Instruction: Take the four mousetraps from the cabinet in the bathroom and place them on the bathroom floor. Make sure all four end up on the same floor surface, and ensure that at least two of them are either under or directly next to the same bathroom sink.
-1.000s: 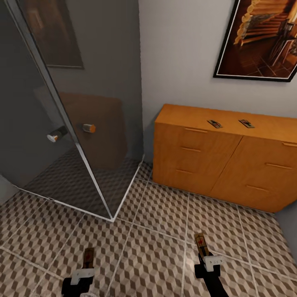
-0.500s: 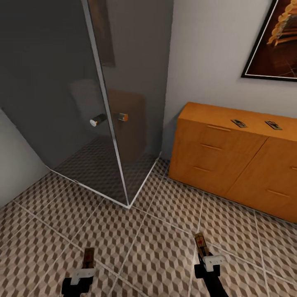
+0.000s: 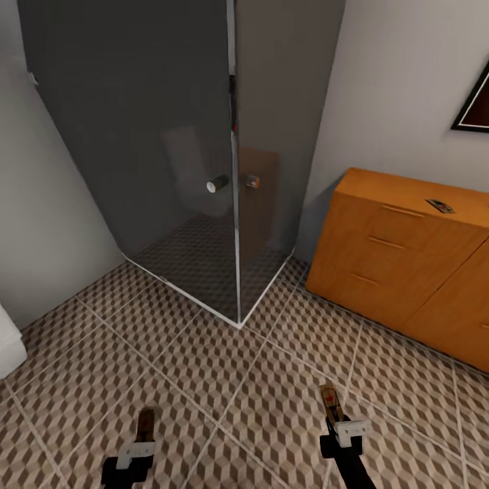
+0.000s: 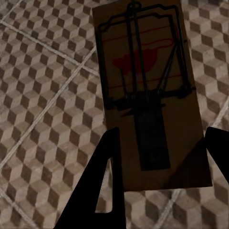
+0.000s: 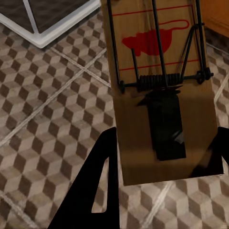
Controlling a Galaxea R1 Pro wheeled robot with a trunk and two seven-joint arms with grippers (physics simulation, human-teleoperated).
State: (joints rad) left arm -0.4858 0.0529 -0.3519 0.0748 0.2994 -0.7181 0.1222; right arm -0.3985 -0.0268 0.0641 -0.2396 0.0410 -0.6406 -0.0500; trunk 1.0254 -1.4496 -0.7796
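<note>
Above the cube-patterned brown, beige and white bathroom floor [image 3: 204,353], each arm carries one mousetrap. The left gripper [image 3: 139,445] has its fingers closed on a flat tan wooden mousetrap [image 4: 145,90]; the right gripper [image 3: 339,424] grips a second tan board [image 5: 160,86]. Each board's long axis runs straight out along the fingers, dark wire and red mark uppermost. A further trap [image 3: 440,205] lies atop the orange-brown wooden cabinet [image 3: 387,251], nearer the right arm.

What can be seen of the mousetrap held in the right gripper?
The mousetrap is a flat tan wooden board carrying dark wire bars, a coiled spring across its middle, a dark plate and a red mouse-shaped mark between red lines. The right gripper clamps one short end between its dark fingers; the board juts forward above the patterned floor tiles, touching nothing else.
</note>
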